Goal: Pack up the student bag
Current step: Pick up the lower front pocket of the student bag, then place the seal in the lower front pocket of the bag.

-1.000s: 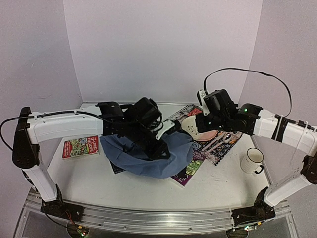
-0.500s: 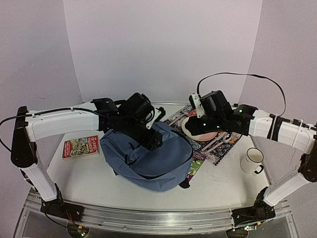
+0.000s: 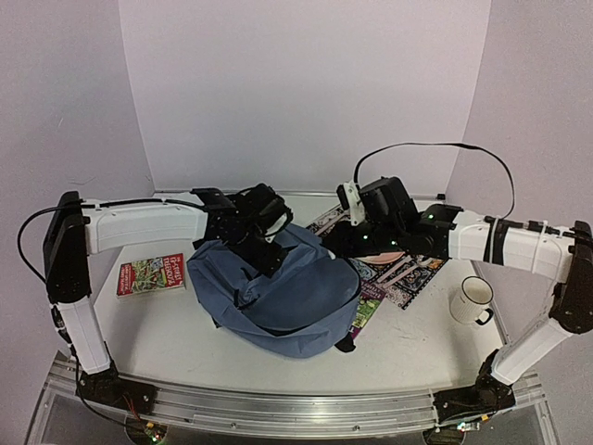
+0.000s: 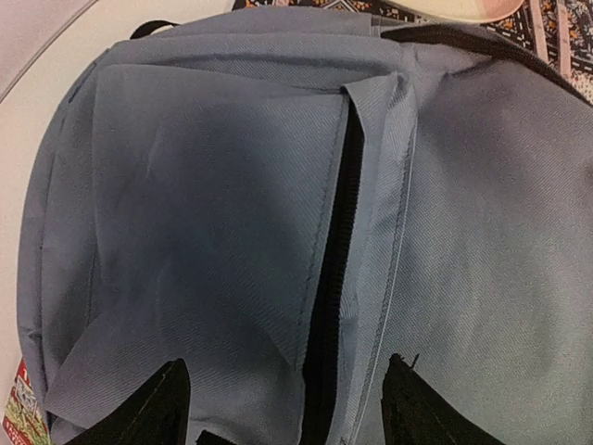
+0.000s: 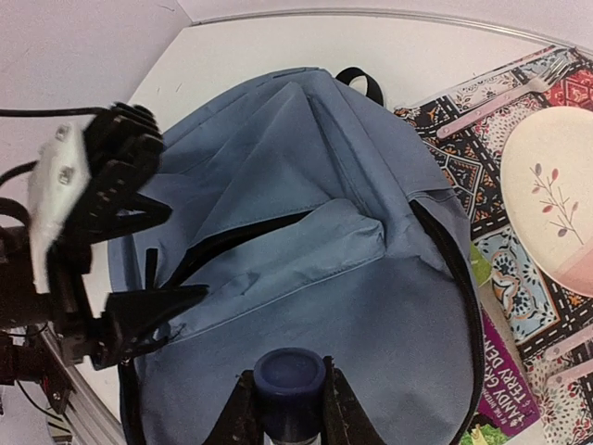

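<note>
The desk (image 3: 157,324) carries the student bag (image 3: 287,301) at its middle. The bag lies flat with its black top handle toward the far wall, and it overlaps the near edge of a patterned placemat (image 3: 412,269) and a purple book (image 5: 505,389). A red picture book (image 3: 151,274) lies apart on the left, a plate (image 5: 556,185) sits on the placemat, and a white mug (image 3: 473,298) stands well off to the right.

The step in hand looks like loading an item into the bag. The right fingers (image 5: 243,408) are clamped on a dark blue capped cylinder (image 5: 289,375), perhaps a bottle, and hang over the bag's near-right panel. The black zip opening (image 5: 241,236) lies ahead of them, toward the left arm.

The left fingers (image 4: 167,408) are spread wide and hold nothing. They hover just above the bag's far-left part, one on each side of the zip opening (image 4: 329,306). I cannot tell whether they touch the fabric.

The slit gapes only narrowly. The next move therefore probably calls for the left fingers to pinch the flap edge beside the zipper and lift it. That would widen the mouth so the right arm can carry the cylinder forward, tip it and slide it in. The soft fabric may sag shut or drag along with the cylinder.
</note>
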